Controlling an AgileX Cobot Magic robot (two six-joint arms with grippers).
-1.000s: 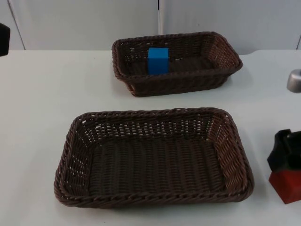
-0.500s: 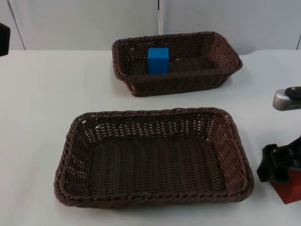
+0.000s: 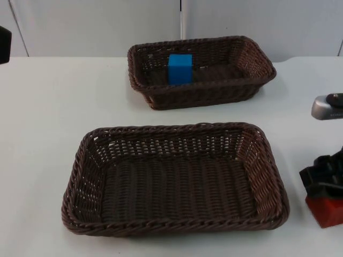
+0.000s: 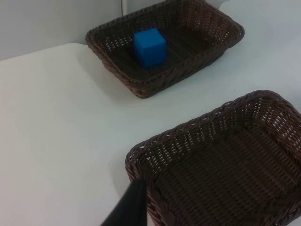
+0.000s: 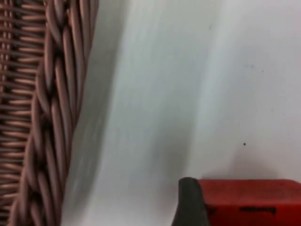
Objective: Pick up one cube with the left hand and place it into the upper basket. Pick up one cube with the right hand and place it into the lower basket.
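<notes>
A white table (image 3: pixel 48 139) ran back to a grey wall (image 3: pixel 96 27), and two dark brown woven baskets sat on it, one behind the other and well apart. The upper basket (image 3: pixel 252 80) lay nearer the wall and held a blue cube (image 3: pixel 180 68) resting on its floor toward its left end; the left wrist view showed the same cube (image 4: pixel 149 47) inside that basket (image 4: pixel 207 52). The lower basket (image 3: pixel 268 176) lay nearer the camera and had nothing in it; its rim also appeared in the left wrist view (image 4: pixel 188 134) and, close up, in the right wrist view (image 5: pixel 56 117). A red cube (image 3: pixel 328 214) stood on the table just beside the lower basket's right end, apart from its rim. The right gripper (image 3: pixel 323 184) was down over that cube, its black fingers at the cube's top, and in the right wrist view one black fingertip (image 5: pixel 189 202) lay against the side of the cube (image 5: pixel 249 200); whether the fingers had closed on the cube I could not tell. The left arm waited at the table's left edge, and one dark fingertip of the left gripper (image 4: pixel 129 207) showed near the lower basket's corner; whether that gripper was open or closed could not be made out either.
</notes>
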